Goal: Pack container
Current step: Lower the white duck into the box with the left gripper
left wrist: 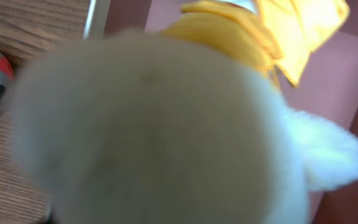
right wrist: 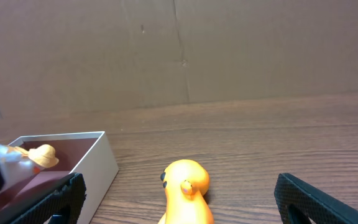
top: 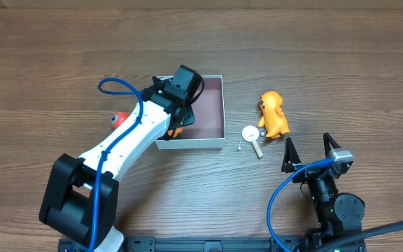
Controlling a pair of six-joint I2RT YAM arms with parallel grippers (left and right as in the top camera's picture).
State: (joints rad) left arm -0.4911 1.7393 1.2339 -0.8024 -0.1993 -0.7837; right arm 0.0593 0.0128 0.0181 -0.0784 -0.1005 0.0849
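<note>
Hovering low inside the container [top: 212, 105] with the left jaws, directly above a white fluffy toy [left wrist: 166, 137] with yellow-orange trim. Looks like the setting-down step of one placement: plush so close beneath the jaws as to fill the left wrist view, with dusty pink floor just past it and a thin white wall off to one side. Cannot tell the state of the left jaws: hidden from overhead by the black wrist [top: 184, 82], and crowded out of their own camera by the plush. Gripping or released, impossible to say. Probably this low in order to lay the soft toy on the floor instead of dropping it and risking a bounce over the shallow rim.

Container placement: flat on the counter [top: 341, 42], under the left jaws and well ahead of the right jaws, off to their left. Much bare pink floor beyond the left jaws, so room for more pieces.

Outside the box, beside the left jaws and past the wall: a red and grey ball toy [top: 119, 119] on the counter. Ahead of the right jaws: an orange duck-like figure [top: 273, 113] lying on the counter, and just beside it a small white disc with a tan stick [top: 252, 136], too small to identify.

Holding the right jaws spread wide, empty, well above the counter and aimed toward the orange figure. Judged parked within reach for the next pick, clear of the box. Task judged partly done: one toy at the box, three things outside.
</note>
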